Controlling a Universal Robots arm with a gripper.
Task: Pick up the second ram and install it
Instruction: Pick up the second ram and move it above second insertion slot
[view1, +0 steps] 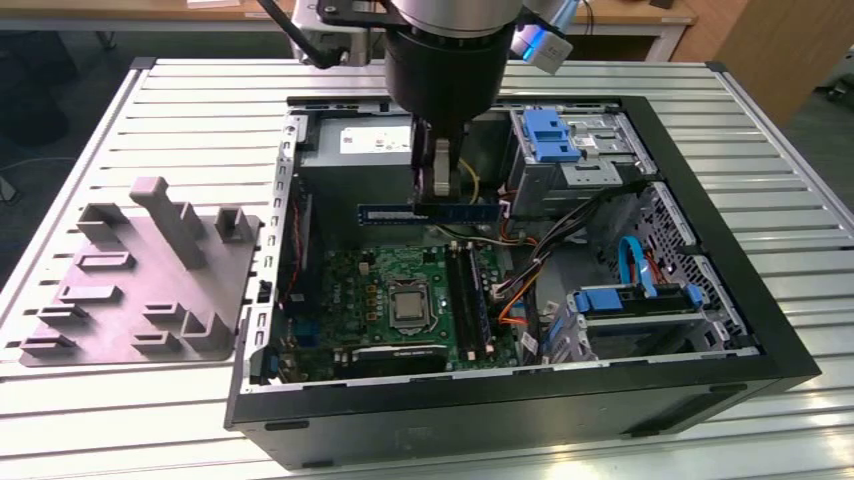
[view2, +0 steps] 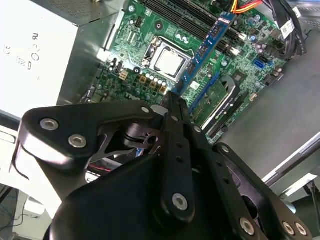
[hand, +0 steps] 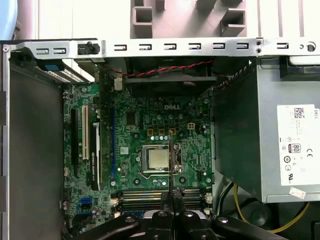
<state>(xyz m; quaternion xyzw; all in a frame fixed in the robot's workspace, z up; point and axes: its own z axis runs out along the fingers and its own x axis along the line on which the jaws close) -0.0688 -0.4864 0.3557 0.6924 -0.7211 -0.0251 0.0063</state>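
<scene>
While my hand (view1: 443, 198) is hanging above the green motherboard (view1: 380, 290), I am gripping the long, thin dark blue memory stick (view1: 398, 212) near the exterior view's centre.

I read this as a robotics lab or workshop; my arm (view1: 447, 60) hangs over a slotted aluminium bench (view1: 747, 130); an opened computer case (view1: 507, 420), its motherboard (view1: 387, 280) bare, lies on it beside a grey fixture tray (view1: 120, 275); a wooden desk (view1: 641, 15) stands behind.
</scene>
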